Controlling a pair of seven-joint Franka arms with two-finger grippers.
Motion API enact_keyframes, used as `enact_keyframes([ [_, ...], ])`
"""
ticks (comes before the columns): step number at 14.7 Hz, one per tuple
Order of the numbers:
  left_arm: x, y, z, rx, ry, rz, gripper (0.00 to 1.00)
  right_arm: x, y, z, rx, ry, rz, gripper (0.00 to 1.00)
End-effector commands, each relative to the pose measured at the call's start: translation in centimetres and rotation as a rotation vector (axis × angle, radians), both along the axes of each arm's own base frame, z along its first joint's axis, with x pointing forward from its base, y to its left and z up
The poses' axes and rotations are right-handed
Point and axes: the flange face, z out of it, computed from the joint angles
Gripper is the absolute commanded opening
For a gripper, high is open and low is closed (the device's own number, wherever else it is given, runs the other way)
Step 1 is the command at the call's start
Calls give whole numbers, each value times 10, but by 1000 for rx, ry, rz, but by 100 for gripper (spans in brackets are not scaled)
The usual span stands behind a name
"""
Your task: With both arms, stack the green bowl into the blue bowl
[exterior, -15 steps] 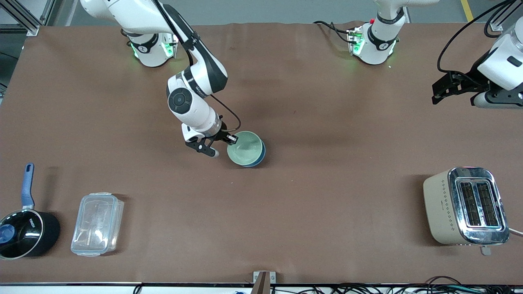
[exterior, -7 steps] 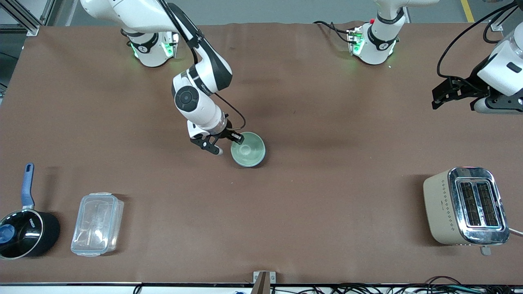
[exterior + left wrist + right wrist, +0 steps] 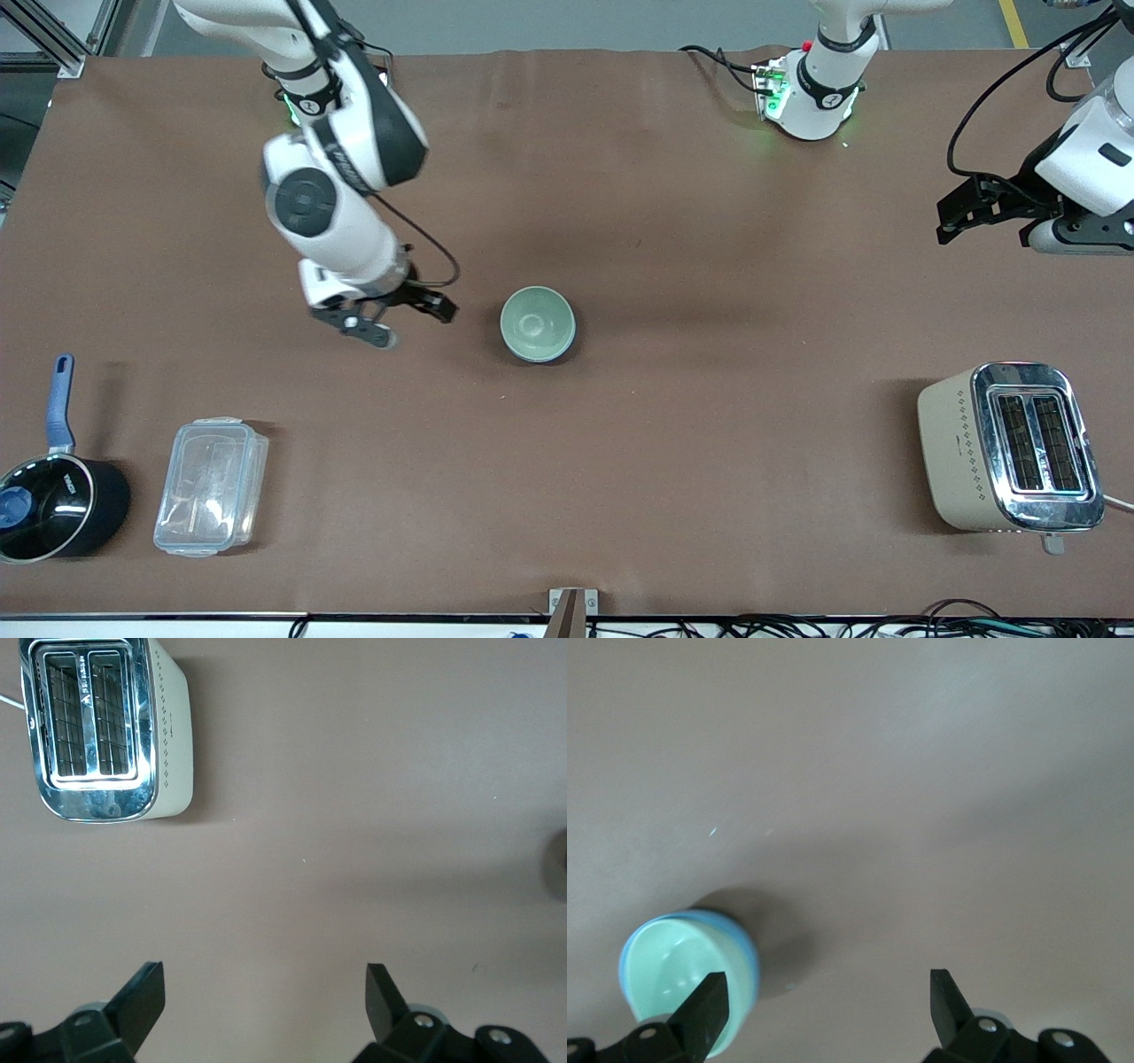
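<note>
Near the front edge, toward my right arm's end of the table: black saucepan (image 3: pixel 58 507) with a blue handle, clear plastic lidded container (image 3: pixel 211 486) just beside it. Toward my left arm's end, cream and chrome toaster (image 3: pixel 1010 447), also visible in my left wrist view (image 3: pixel 104 728).

Mid-table: green bowl (image 3: pixel 537 323) sits nested inside the blue bowl (image 3: pixel 569 341), upright, only a thin blue rim showing around it. Same in my right wrist view: mint bowl (image 3: pixel 673 970) inside the blue one (image 3: pixel 747 958).

My right gripper (image 3: pixel 403 321) is up over bare brown table (image 3: pixel 709 266), beside the stacked bowls toward my right arm's end, not touching them. Fingers spread apart, nothing between them (image 3: pixel 824 1014).

My left gripper (image 3: pixel 966 208) hangs high over the table toward my left arm's end, well apart from the bowls, waiting. Fingers spread wide, nothing in them (image 3: pixel 266 1005).

Both arm bases sit along the farthest edge of the table.
</note>
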Motion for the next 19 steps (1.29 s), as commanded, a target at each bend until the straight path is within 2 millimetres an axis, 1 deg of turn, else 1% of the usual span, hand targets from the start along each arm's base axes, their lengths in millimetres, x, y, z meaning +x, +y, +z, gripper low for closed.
enact_keyframes([
  [1, 0, 4, 6, 0, -14, -13, 100, 3, -63, 27, -10, -5, 90, 100],
  [4, -1, 7, 7, 0, -11, -6, 100, 8, -124, 49, -1, -38, 137, 100],
  [6, -1, 7, 7, 2, -10, -6, 100, 8, -166, 57, 1, -53, 182, 100],
  [8, 0, 9, 5, 8, -8, -5, 100, 10, -204, 70, 1, -80, 233, 100],
  [9, 1, 8, 4, 8, -8, -6, 100, 8, -226, 86, -1, -93, 269, 100],
  [12, 1, 10, 6, 9, -12, -3, 100, 9, -270, 139, 0, -88, 303, 100],
  [13, 1, 9, 6, 8, -11, -2, 100, 8, -286, 161, -1, -92, 299, 100],
  [14, 0, 11, 7, 9, -12, 1, 100, 9, -294, 174, -4, -105, 309, 100],
  [15, 0, 17, 11, 16, -19, 11, 100, 10, -298, 188, -14, -131, 339, 100],
  [16, 1, 22, 15, 22, -26, 19, 100, 12, -300, 210, -33, -176, 386, 100],
  [17, 0, 23, 16, 23, -26, 20, 100, 15, -306, 229, -56, -205, 406, 100],
  [18, 0, 23, 18, 23, -30, 20, 100, 18, -311, 237, -65, -209, 408, 100],
  [19, 1, 22, 21, 25, -37, 18, 100, 20, -310, 243, -65, -209, 408, 100],
])
